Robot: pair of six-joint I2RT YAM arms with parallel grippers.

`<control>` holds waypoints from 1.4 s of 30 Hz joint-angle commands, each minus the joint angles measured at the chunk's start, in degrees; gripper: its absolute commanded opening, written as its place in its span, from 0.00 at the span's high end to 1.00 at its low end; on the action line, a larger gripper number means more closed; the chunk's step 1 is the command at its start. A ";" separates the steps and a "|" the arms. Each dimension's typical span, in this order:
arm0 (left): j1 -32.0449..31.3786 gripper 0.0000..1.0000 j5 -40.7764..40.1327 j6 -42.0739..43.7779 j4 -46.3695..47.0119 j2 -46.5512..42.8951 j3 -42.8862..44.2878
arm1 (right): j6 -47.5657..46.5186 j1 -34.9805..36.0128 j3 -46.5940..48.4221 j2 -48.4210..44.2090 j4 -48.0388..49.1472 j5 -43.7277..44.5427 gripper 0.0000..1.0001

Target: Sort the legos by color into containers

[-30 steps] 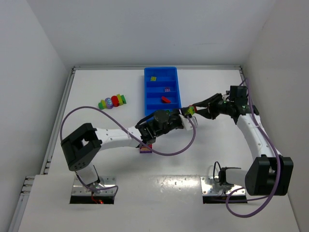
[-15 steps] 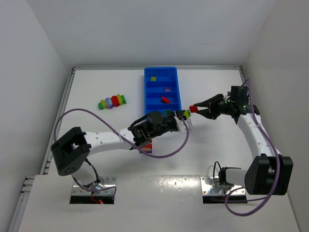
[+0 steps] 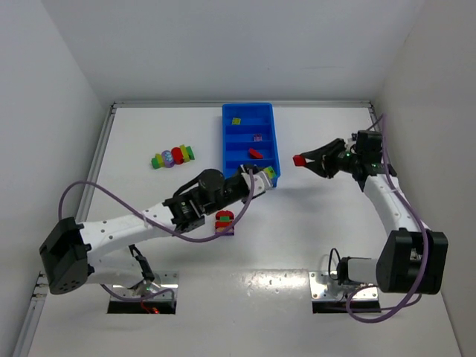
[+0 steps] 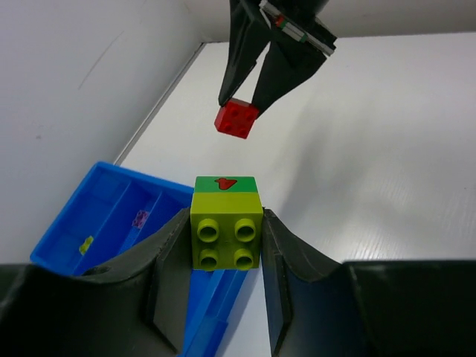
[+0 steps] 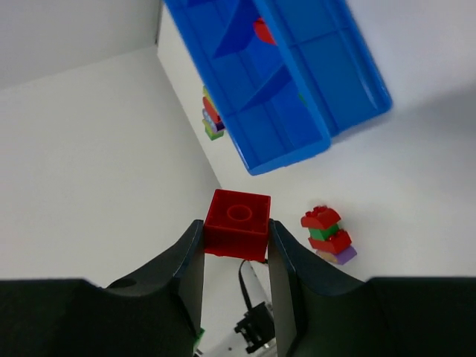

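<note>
My left gripper (image 3: 266,175) is shut on a yellow-green brick (image 3: 270,173) with a green brick stuck to it, beside the near right corner of the blue tray (image 3: 228,141). In the left wrist view the brick (image 4: 226,236) sits between my fingers (image 4: 169,260). My right gripper (image 3: 303,159) is shut on a red brick (image 3: 298,159), held in the air right of the tray; it also shows in the right wrist view (image 5: 238,222). The tray holds a yellow piece (image 3: 236,120), a purple piece (image 3: 257,137) and a red piece (image 3: 255,153) in separate compartments.
A red, green and purple cluster (image 3: 223,222) stands on the table near my left forearm, also in the right wrist view (image 5: 328,234). A multicoloured row of bricks (image 3: 172,155) lies left of the tray. White walls close in the table.
The grippers pulled apart: the red brick came off the yellow-green and green piece. My left gripper drew back left to the tray's corner. My right gripper barely moved.
</note>
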 commanded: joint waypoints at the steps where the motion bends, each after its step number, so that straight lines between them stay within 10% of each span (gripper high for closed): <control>1: 2.03 1.00 -3.22 -6.56 -3.45 -3.30 -0.11 | -5.57 1.89 0.53 2.04 11.49 -4.12 1.00; 28: 26.38 1.00 -1.56 -18.87 -10.05 -5.94 0.69 | -37.58 19.56 42.71 42.56 -4.40 12.92 0.99; 42: 28.05 1.00 2.31 -20.10 -8.30 -5.41 -0.37 | -38.81 21.67 44.48 42.67 -4.41 16.61 0.26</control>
